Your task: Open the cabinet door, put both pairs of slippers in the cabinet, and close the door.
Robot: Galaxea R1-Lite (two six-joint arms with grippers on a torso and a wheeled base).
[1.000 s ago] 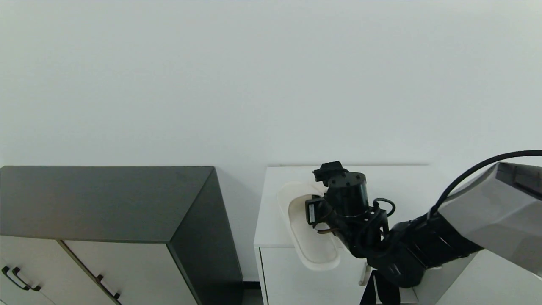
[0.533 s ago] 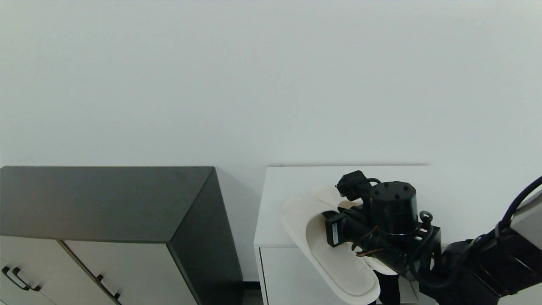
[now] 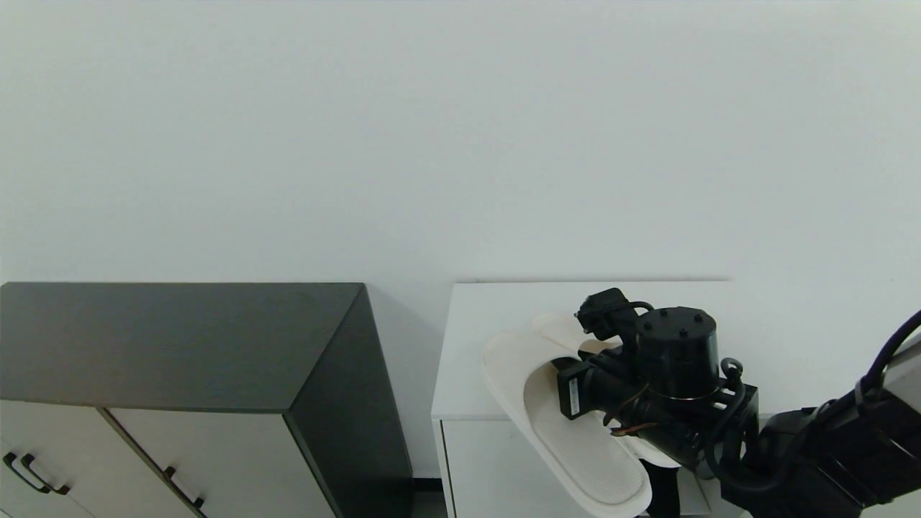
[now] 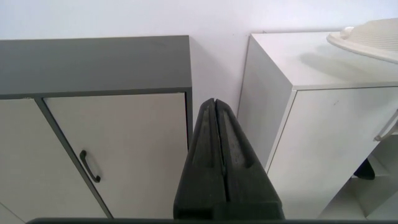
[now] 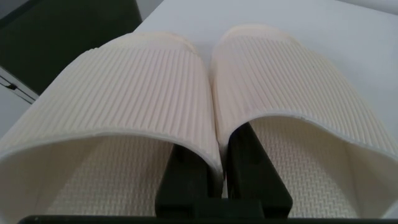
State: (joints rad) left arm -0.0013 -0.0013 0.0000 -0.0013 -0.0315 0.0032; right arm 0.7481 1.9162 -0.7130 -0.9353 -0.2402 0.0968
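A pair of cream slippers (image 3: 575,432) hangs over the front edge of the white cabinet (image 3: 468,360). My right gripper (image 5: 224,180) is shut on the two slippers' (image 5: 149,93) touching inner sides, with one finger inside each. The dark-topped cabinet (image 3: 180,345) stands to the left, its pale doors shut. My left gripper (image 4: 216,124) is shut and empty. It hangs low, in front of the gap between the dark-topped cabinet (image 4: 118,143) and the white one (image 4: 323,124).
The dark-topped cabinet's doors carry black handles (image 3: 180,488) (image 4: 89,166). A plain white wall (image 3: 460,144) rises behind both cabinets. A narrow gap (image 3: 421,403) separates them. One slipper edge (image 4: 367,37) juts out over the white cabinet's top.
My right arm has swung right and toward me with the slippers. They have turned and now hang farther over the white cabinet's front edge. Both cabinets stay put.
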